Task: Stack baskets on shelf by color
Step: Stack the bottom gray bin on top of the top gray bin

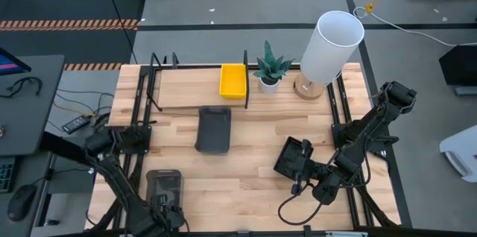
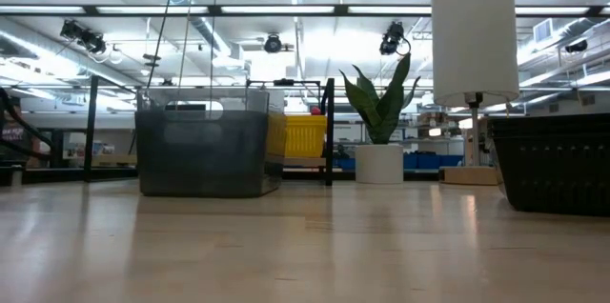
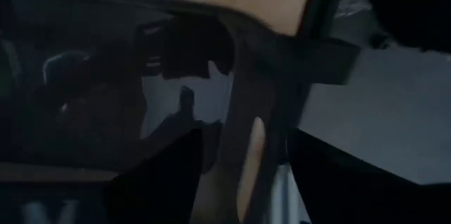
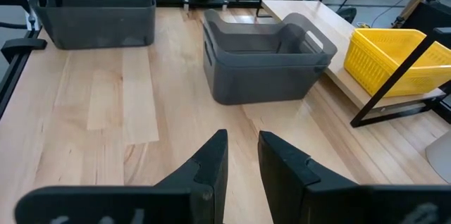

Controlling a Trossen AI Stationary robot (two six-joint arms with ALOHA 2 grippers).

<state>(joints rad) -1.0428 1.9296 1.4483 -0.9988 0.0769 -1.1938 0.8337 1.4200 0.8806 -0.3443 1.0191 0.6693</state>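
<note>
One basket [image 1: 232,80] sits on the shelf [image 1: 186,88] at the far side; a plant pot [image 1: 269,83] and a lamp [image 1: 328,47] stand right of it; a second basket [image 1: 213,129] lies mid-table; a third [image 1: 163,186] near left; a fourth [image 1: 293,156] near right.

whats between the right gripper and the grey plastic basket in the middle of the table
Nothing: only bare wooden tabletop lies between the right gripper and the smooth grey plastic basket, as the right wrist view shows.

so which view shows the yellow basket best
The high view: the whole yellow basket shows from above, on the shelf beside a black upright. The right wrist view catches most of it behind a bar. The low view shows it partly hidden. The left wrist view shows none.
</note>
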